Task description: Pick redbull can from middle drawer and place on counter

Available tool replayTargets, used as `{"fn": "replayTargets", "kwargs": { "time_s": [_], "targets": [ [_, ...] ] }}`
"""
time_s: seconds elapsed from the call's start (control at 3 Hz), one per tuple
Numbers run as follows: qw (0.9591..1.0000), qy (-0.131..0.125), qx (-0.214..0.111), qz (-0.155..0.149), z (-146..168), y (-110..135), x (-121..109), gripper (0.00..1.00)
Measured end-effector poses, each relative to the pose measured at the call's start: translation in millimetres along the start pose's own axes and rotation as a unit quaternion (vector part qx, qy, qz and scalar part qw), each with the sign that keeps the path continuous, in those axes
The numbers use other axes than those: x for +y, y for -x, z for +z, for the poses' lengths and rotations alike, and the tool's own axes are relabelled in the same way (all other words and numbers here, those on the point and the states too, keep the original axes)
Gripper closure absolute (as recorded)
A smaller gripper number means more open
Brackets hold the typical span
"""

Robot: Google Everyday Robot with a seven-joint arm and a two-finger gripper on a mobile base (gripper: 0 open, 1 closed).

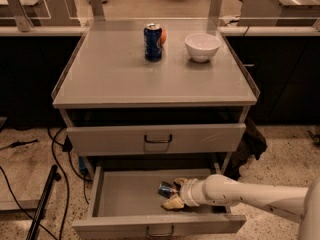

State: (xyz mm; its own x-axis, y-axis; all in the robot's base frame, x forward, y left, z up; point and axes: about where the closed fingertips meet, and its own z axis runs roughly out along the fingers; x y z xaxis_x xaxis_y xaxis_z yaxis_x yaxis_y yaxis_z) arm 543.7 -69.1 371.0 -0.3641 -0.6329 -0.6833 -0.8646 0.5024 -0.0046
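Observation:
The middle drawer (125, 196) is pulled open below a like closed drawer front. The redbull can (165, 189) lies on its side on the drawer floor, only its dark blue-silver end showing. My gripper (173, 193) reaches in from the right on a white arm, with its pale fingers (172, 202) on either side of the can. The counter (125, 74) is the flat grey top above.
A wider dark-blue soda can (153, 42) with an orange ball (163, 36) behind it and a white bowl (202, 47) stand at the counter's back. The closed upper drawer (157, 139) overhangs the open one. Cables (55, 149) and a dark pole (42, 204) lie on the floor at left.

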Motion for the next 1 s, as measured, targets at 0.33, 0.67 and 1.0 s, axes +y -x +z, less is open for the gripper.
{"fn": "replayTargets", "kwargs": {
  "time_s": [0.33,0.67,1.0],
  "targets": [
    [1.0000,-0.001,0.007,0.004,11.7,-14.4,-2.9,0.36],
    [1.0000,-0.001,0.007,0.005,11.8,-14.6,-2.8,0.55],
    [1.0000,-0.001,0.007,0.005,11.8,-14.6,-2.8,0.78]
  ]
}}
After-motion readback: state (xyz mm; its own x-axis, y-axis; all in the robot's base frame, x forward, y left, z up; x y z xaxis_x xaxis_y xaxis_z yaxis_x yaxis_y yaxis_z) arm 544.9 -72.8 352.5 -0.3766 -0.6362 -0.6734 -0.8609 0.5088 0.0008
